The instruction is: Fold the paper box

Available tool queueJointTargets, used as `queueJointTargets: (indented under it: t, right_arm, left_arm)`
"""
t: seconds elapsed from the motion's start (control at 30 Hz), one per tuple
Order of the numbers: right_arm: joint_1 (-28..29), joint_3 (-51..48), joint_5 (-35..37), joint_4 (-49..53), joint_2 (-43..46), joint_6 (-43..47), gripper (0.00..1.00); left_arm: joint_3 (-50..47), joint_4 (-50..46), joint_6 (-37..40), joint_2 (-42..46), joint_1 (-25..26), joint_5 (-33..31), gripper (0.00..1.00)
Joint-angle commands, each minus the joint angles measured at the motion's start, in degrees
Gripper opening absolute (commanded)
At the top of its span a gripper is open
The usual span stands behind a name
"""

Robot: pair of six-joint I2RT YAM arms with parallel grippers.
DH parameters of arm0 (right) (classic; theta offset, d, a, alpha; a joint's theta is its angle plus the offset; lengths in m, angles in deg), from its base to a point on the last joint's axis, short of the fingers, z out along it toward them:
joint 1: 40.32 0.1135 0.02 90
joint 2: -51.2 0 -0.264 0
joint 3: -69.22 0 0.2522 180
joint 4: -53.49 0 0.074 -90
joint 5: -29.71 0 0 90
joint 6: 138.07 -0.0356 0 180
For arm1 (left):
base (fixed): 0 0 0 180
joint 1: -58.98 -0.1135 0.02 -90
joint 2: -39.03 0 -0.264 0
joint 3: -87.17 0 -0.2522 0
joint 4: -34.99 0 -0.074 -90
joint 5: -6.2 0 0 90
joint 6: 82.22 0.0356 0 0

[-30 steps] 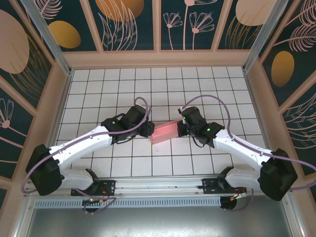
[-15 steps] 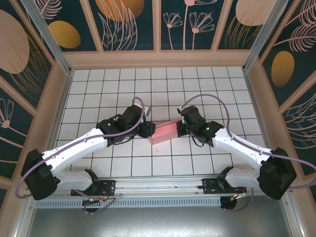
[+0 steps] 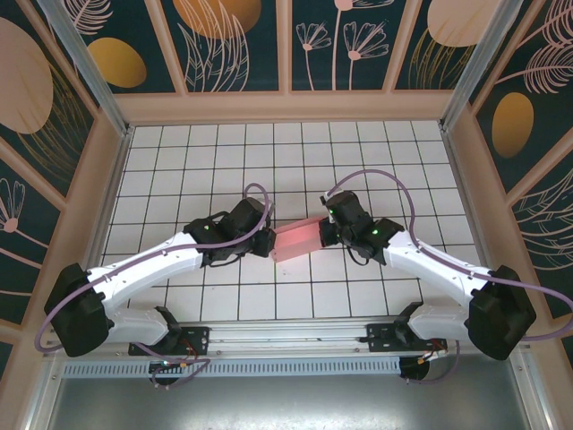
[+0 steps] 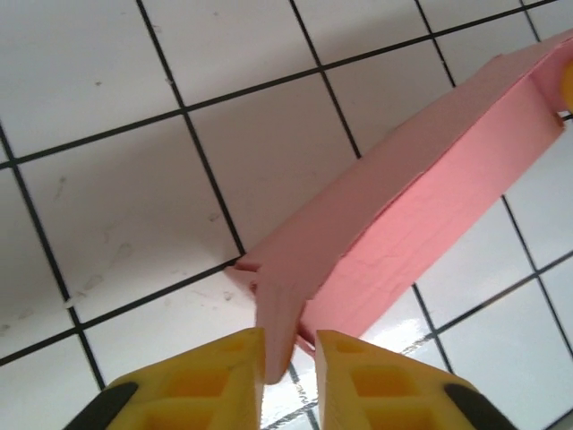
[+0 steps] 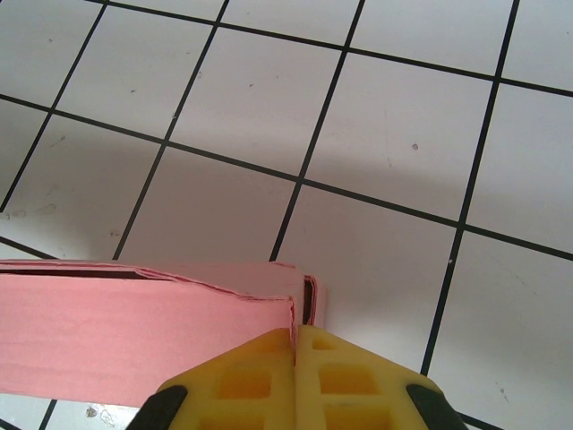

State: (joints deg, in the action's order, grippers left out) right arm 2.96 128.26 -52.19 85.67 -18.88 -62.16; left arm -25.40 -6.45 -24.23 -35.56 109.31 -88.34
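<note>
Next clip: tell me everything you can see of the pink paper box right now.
The paper box is plain pink thin card, folded into a long, flattish sleeve with creases and layered edges at one end. It sits slanted between the two arms above the white tiled table. The right hand is pinched shut on one end. At the other end, a small flap hangs between the fingers of the left hand, with a gap beside it. Whether it touches the tiles is unclear.
</note>
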Motion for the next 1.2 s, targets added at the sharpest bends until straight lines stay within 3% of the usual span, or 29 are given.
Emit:
queueJointTargets:
  t: [0.0,0.33,0.53,1.17]
  right_arm:
    - [0.7,1.4,0.3,1.6,-0.9,-0.9,0.00]
    - [0.8,1.2,0.4,1.8,-0.6,-0.9,0.00]
    - [1.1,1.2,0.0,1.4,-0.8,-0.8,0.00]
    - [1.2,1.1,-0.1,1.2,-1.0,-0.8,0.00]
  left_arm:
    - [1.1,-2.9,-0.2,-0.7,0.2,-4.0,0.19]
    - [1.8,-2.1,-0.2,-2.7,0.2,-1.1,0.08]
    - [4.4,-2.3,-0.5,-3.1,0.3,-1.2,0.16]
    - [4.0,-3.6,-1.0,-4.3,0.3,-1.9,0.13]
